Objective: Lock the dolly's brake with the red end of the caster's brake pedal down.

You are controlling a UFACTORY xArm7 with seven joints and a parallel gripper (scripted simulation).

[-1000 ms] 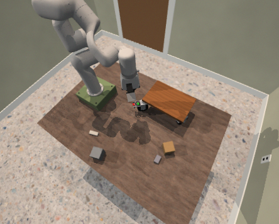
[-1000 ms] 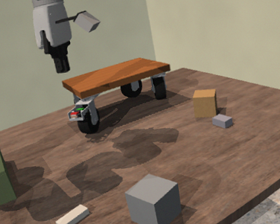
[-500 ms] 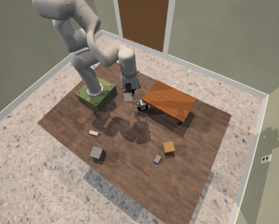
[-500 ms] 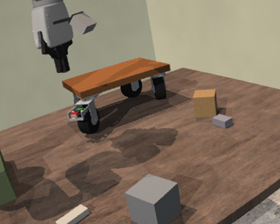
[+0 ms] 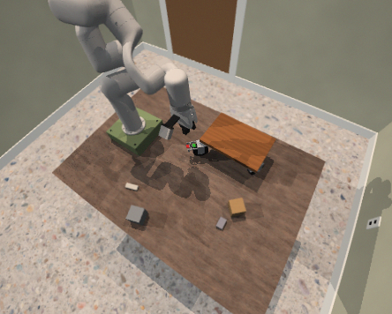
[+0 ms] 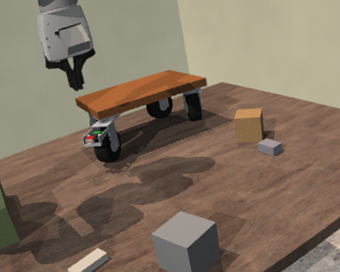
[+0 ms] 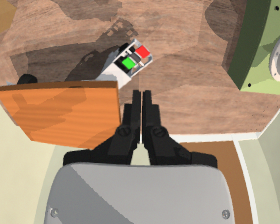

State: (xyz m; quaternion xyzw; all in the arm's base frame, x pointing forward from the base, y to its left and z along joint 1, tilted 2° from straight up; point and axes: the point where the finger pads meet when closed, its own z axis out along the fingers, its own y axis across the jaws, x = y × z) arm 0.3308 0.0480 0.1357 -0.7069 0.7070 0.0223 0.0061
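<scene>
The dolly (image 5: 237,140) has an orange wooden deck and black casters; it stands on the brown mat and also shows in the exterior view (image 6: 141,92). Its brake pedal (image 6: 95,135) sticks out from the near-left caster, with a red end (image 7: 143,52) and a green end (image 7: 128,63); the pedal looks roughly level. It also shows in the top view (image 5: 192,145). My gripper (image 6: 76,80) is shut and empty, hanging above the pedal and apart from it. In the wrist view the fingertips (image 7: 140,97) point at the pedal, beside the deck's edge.
The green robot base block (image 5: 134,130) stands left of the dolly. On the mat lie a grey cube (image 6: 186,246), a cream flat block (image 6: 88,264), a tan cube (image 6: 249,124) and a small grey block (image 6: 269,147).
</scene>
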